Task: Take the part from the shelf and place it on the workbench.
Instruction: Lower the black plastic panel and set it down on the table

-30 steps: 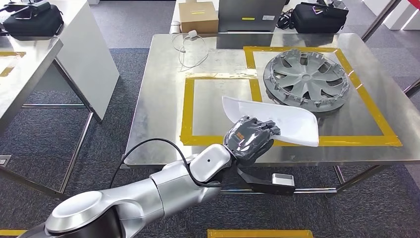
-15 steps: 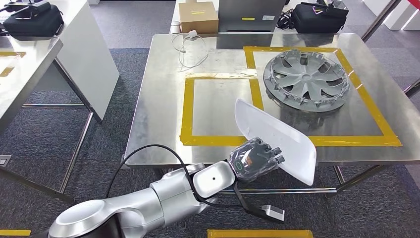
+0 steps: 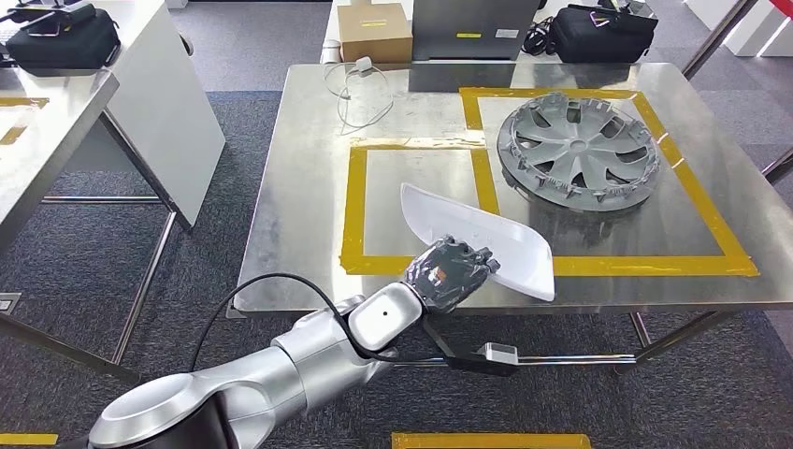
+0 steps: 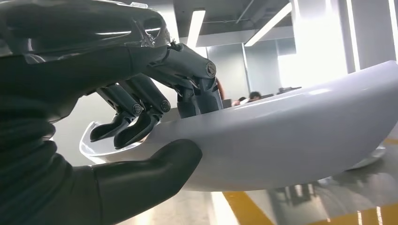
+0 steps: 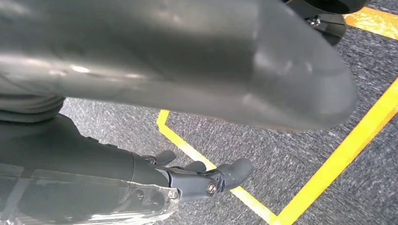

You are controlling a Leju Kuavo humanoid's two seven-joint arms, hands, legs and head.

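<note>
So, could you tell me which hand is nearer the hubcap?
Left. The left hand holds the white part over the workbench, beside the hubcap; the right hand hangs above the floor.

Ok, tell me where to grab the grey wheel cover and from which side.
Probably best to take the wheel cover at its outer rim on the near edge, coming from the robot's side of the workbench. It lies flat inside the yellow tape; the rim is thin and the spoke openings beside it leave room for fingers.

A dark grey carpeted floor marked with yellow tape strips surrounds the steel workbench. A white side table stands near its far left corner. Ceiling strip lights, apparently fluorescent, glow overhead.
</note>
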